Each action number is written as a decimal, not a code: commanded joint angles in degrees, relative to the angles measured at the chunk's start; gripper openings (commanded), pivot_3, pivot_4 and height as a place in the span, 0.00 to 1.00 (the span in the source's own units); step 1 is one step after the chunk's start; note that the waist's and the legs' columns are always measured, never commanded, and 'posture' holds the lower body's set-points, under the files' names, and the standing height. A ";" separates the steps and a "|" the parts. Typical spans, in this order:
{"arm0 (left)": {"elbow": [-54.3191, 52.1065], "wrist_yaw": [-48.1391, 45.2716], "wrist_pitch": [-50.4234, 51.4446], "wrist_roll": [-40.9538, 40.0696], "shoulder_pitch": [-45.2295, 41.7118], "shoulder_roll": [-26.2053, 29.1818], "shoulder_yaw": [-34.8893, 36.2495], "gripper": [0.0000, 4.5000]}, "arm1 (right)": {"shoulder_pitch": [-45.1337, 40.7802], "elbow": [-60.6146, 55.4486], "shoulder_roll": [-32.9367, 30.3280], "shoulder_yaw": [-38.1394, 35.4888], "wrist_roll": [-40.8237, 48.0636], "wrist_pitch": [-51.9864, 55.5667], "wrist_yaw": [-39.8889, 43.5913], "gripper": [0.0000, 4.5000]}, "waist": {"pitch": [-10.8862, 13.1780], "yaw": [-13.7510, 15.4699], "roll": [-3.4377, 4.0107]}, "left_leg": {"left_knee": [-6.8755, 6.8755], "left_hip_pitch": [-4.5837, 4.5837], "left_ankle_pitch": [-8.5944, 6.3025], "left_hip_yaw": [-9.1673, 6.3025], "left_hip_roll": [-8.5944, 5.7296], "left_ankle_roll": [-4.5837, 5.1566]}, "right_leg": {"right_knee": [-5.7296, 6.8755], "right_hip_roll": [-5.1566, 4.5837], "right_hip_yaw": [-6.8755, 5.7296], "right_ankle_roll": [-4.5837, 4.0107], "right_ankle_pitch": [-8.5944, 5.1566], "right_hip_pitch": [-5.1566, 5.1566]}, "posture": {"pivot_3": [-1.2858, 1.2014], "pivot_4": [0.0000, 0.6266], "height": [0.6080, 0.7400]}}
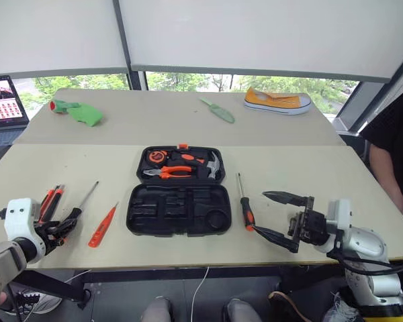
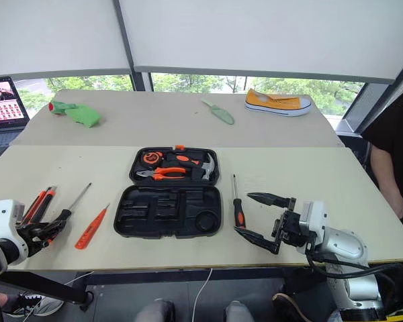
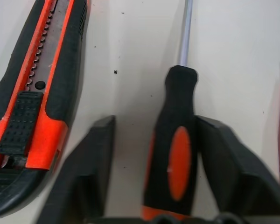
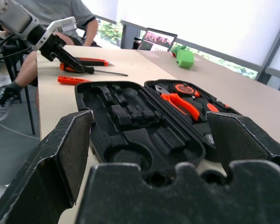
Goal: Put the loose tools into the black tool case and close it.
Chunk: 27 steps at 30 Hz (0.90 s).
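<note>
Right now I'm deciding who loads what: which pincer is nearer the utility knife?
Left. The left pincer straddles a screwdriver right beside the utility knife; the right pincer hovers beyond the tool case.

Two pale beige desks (image 1: 302,168) stand end to end beneath wide windows (image 1: 188,80) with white roller blinds (image 1: 269,33) drawn most of the way down. Green trees show through the strip of glass. A laptop (image 1: 3,100) sits open at far left; daylight is soft.

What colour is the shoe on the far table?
The shoe is yellow-orange with a white sole, clearest in the left eye view.
</note>
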 commanded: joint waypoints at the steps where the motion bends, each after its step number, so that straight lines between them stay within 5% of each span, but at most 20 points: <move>1: 0.73 -5.64 -2.24 0.29 -0.72 3.10 1.47 0.26 | 0.58 -3.30 -0.55 -3.06 1.27 -1.09 -0.92 1.00 | 0.00 0.00 -0.03 | 0.00 0.00 0.00 0.00 0.01 0.00 | 0.00 0.01 0.00 0.00 0.00 0.00 | 0.52 0.24 1.00; 7: 1.69 -23.40 -13.40 0.61 -9.87 9.73 -3.14 0.20 | -1.53 -4.55 -0.72 -5.84 1.53 0.08 -4.52 1.00 | 0.07 0.42 -0.08 | 0.00 -0.03 0.00 -0.03 0.01 -0.03 | -0.02 0.01 -0.06 -0.17 -0.08 -0.06 | 0.52 0.24 1.00; 11: 3.46 -38.44 -22.64 9.43 -23.42 12.62 -23.33 0.20 | -1.88 -4.89 -3.08 -6.62 2.37 3.59 -5.04 1.00 | 0.09 1.33 0.01 | 0.03 -0.07 0.02 -0.01 -0.03 -0.09 | -0.17 -0.08 -0.18 -0.11 -0.04 -0.05 | 0.52 0.24 1.00; 13: 5.78 -42.71 -25.30 11.79 -28.63 11.30 -28.95 0.20 | -2.44 -4.59 -3.89 -6.55 2.48 4.63 -5.02 1.00 | 0.05 1.11 0.07 | 0.03 -0.09 0.03 0.04 -0.08 -0.08 | -0.30 -0.09 -0.13 -0.03 0.02 0.03 | 0.52 0.24 1.00; 18: 25.79 -50.45 -50.26 31.46 -44.35 3.54 -47.20 0.20 | -6.87 -4.58 -5.24 -5.08 2.68 9.31 -6.28 1.00 | 0.08 0.10 0.12 | 0.20 -0.55 0.41 -0.12 -0.02 0.56 | -0.18 0.25 0.01 0.36 0.30 -0.10 | 0.52 0.24 1.00; 27: 42.10 -49.74 -62.09 40.14 -52.48 -2.73 -50.89 0.20 | -4.96 -8.76 -4.16 -4.73 2.10 10.87 -9.19 1.00 | 0.09 0.33 0.11 | 0.35 -0.83 0.39 -0.45 0.02 0.60 | -0.12 0.42 -0.03 0.42 0.25 -0.15 | 0.52 0.24 1.00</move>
